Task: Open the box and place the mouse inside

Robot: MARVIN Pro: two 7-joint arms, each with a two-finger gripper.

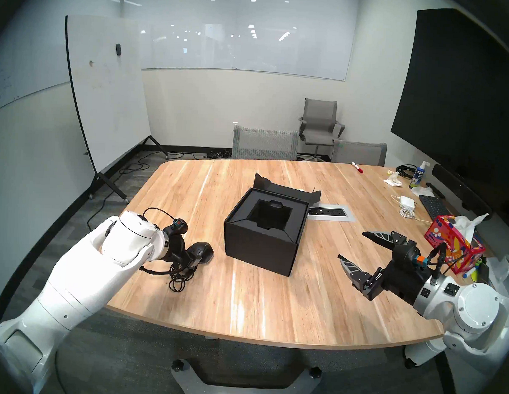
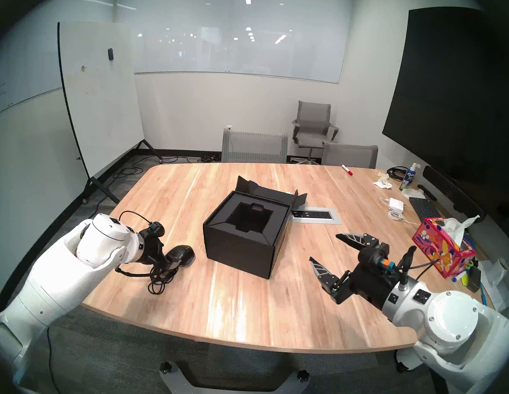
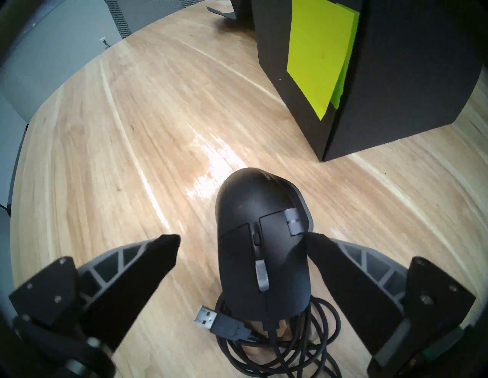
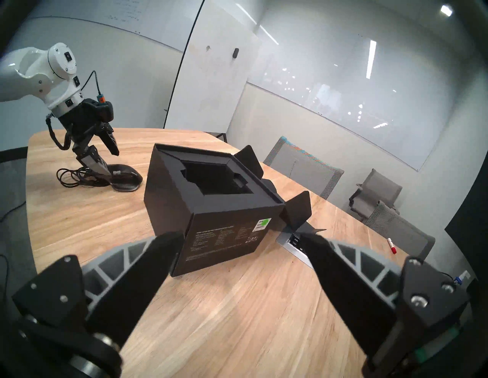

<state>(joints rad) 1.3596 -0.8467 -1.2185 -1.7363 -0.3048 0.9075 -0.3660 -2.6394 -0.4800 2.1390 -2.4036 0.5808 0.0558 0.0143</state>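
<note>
The black box (image 1: 263, 245) stands open mid-table, its lid flap (image 1: 285, 190) folded back and the black moulded insert (image 1: 271, 215) empty. Yellow-green sticky notes (image 3: 319, 58) are on its left side and a green label (image 4: 264, 223) on its right side. The black mouse (image 1: 204, 249) lies on the table left of the box, with its coiled cable (image 1: 177, 279) and USB plug (image 3: 211, 319) on its near side. My left gripper (image 3: 241, 237) is open and straddles the mouse (image 3: 261, 237), fingers low on either side. My right gripper (image 1: 351, 245) is open and empty, right of the box.
A power outlet plate (image 1: 331, 213) is set in the table right of the box. At the right edge are a red floral tissue box (image 1: 452, 247), a black keyboard (image 1: 433, 206), a white charger (image 1: 407, 200), a spray bottle (image 1: 420, 174) and a red marker (image 1: 357, 167). Chairs stand beyond the far edge.
</note>
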